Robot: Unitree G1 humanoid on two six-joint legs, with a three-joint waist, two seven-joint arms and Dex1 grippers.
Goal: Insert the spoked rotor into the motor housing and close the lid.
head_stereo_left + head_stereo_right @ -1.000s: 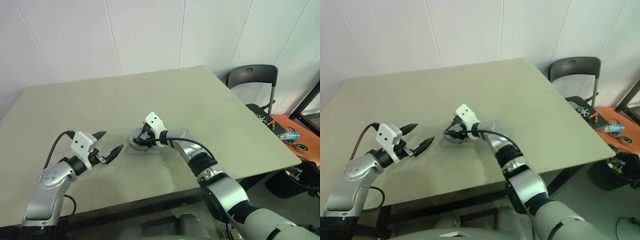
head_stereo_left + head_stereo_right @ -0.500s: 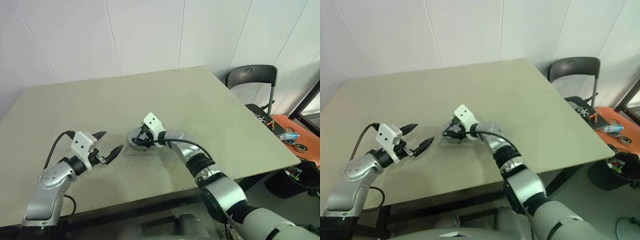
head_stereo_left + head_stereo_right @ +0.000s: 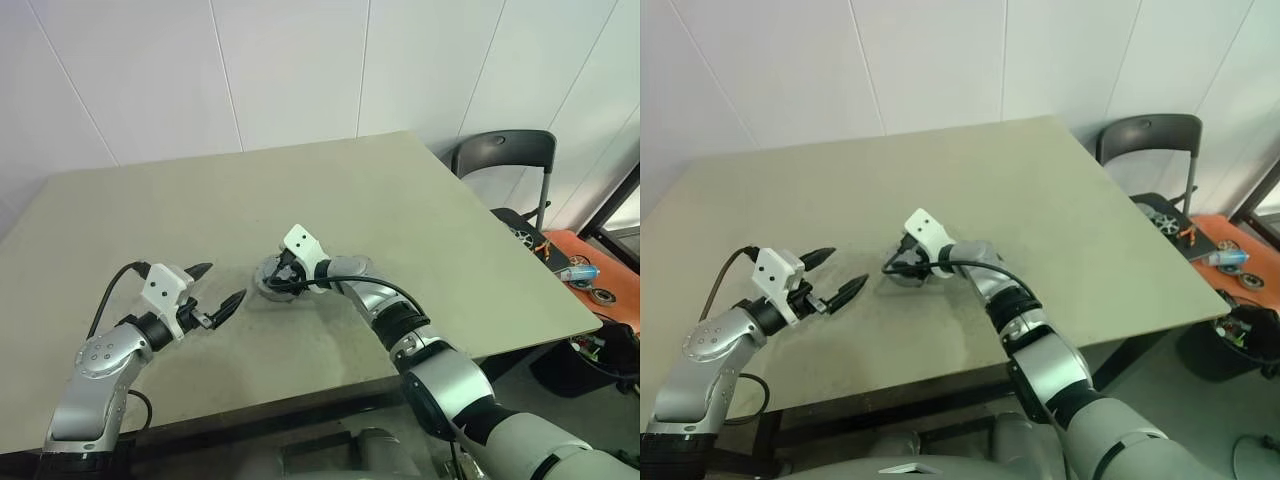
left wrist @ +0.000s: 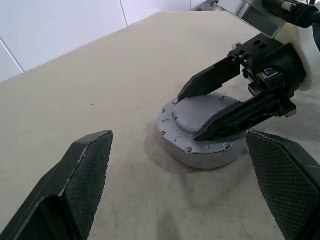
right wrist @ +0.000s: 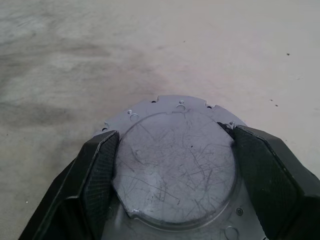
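On the tan table (image 3: pixel 420 220), head camera views: the right gripper (image 3: pixel 278 282) is reaching across to the table's middle and sitting over the lid (image 3: pixel 268 272), a round silver disc lying flat on top of the motor housing (image 3: pixel 270 291), so the assembly is looking closed. The left gripper (image 3: pixel 216 291) is hovering near the front-left part of the table, well apart from the housing, fingers spread wide with nothing between them. A dark chair (image 3: pixel 505 160) is standing past the table's far right corner, and an orange surface (image 3: pixel 590 275) with small parts is showing at the right edge. Left wrist view: the left fingers (image 4: pixel 85 165) are standing wide apart and empty, framing the silver housing (image 4: pixel 200 152) on the table; the right gripper (image 4: pixel 225 100) is coming in over it, one black finger lying across the lid's top, the other at its far edge. Right wrist view: the right fingers (image 5: pixel 102 160) are bracketing the scratched raised disc of the lid (image 5: pixel 175 160), pads touching or just beside its two sides, jaws wide; whether they are actually squeezing it, cannot tell.
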